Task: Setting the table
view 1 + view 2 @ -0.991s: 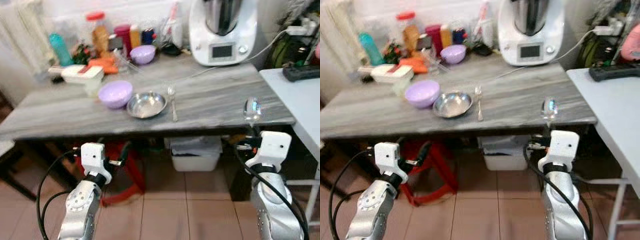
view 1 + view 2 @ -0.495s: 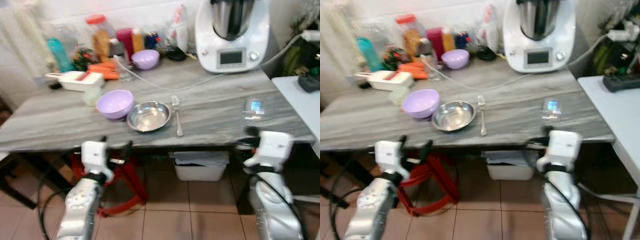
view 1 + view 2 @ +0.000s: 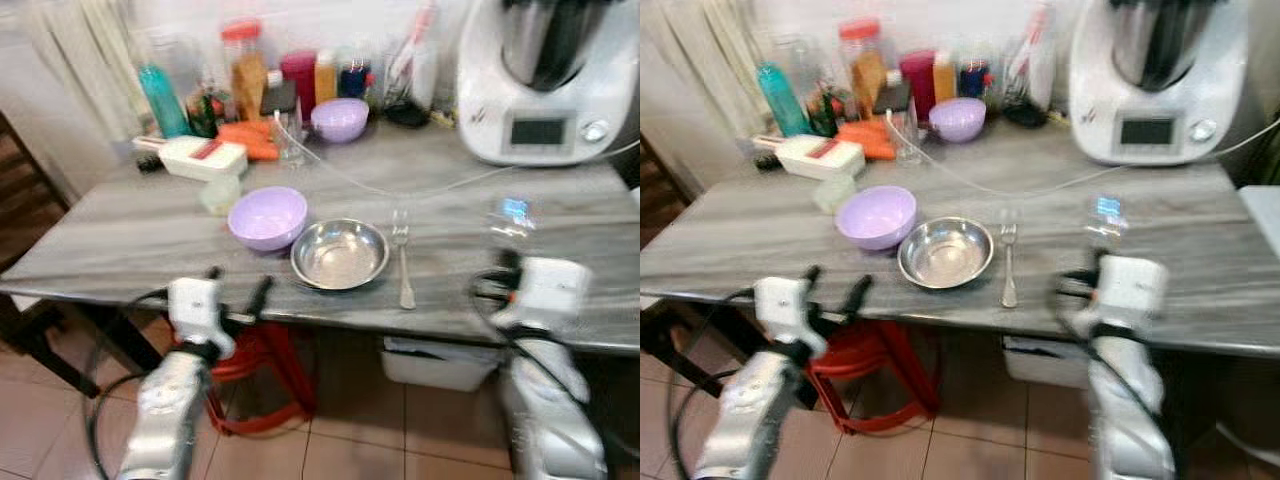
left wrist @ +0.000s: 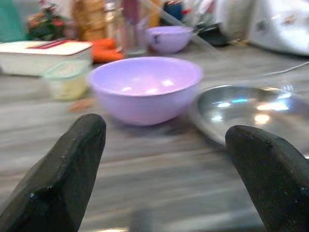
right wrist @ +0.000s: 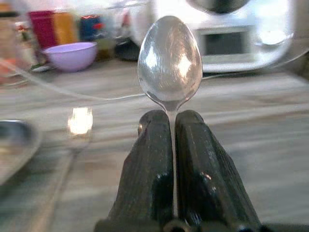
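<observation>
Grey table: 2 purple bowls, 1 steel bowl, 1 fork; 1 spoon in the right gripper.

A home kitchen: a white food processor stands at the grey surface's back edge, with jars, bottles and carrots beside it.

spoon: polished metal | steel bowl: shiny metal | purple bowl: glossy plastic | table: matt grey woodgrain
</observation>
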Robot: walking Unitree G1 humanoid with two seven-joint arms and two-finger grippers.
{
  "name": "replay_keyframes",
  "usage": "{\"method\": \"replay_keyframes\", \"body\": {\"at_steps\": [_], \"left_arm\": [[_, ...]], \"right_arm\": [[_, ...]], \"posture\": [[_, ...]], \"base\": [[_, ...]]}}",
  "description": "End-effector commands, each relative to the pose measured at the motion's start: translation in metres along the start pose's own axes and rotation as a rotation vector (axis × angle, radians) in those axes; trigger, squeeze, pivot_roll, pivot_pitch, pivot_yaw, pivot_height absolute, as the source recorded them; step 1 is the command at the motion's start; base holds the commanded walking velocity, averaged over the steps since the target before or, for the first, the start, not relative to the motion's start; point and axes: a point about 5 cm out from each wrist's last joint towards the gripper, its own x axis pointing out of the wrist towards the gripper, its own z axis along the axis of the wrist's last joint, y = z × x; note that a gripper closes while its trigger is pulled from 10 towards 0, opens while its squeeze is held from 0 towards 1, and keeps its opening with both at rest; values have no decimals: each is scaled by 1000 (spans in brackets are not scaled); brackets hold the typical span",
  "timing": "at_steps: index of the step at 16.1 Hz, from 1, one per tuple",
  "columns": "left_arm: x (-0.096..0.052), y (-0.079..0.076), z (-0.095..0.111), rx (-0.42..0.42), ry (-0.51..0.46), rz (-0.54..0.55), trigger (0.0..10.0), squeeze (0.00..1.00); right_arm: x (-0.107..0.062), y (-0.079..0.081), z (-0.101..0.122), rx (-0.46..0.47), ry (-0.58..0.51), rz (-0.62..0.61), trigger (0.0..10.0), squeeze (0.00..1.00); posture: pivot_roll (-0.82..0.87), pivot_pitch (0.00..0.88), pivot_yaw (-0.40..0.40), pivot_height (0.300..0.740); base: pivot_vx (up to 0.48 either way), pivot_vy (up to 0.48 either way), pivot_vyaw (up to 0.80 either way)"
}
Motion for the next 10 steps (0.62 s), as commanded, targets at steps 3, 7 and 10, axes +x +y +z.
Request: {"method": "replay_keyframes", "body": {"at_steps": [3,7,10], "left_arm": [[1,0,3,-2,-14,-1,10000,0],[1,0,3,-5,-11,-13,10000,0],[0,-5,1,-50,-1,-99,10000,0]], "right_arm": [[0,-6,0,-11,-5,-21,10000,0],[1,-7,0,20,1,-38,10000,0],[9,-11,-2,47,44,-68,10000,0]], "posture": [[-140,0,137,740],[-139,0,136,740],[-139,0,135,740]], "base": [[0,0,475],[0,0,114],[0,0,0]]}}
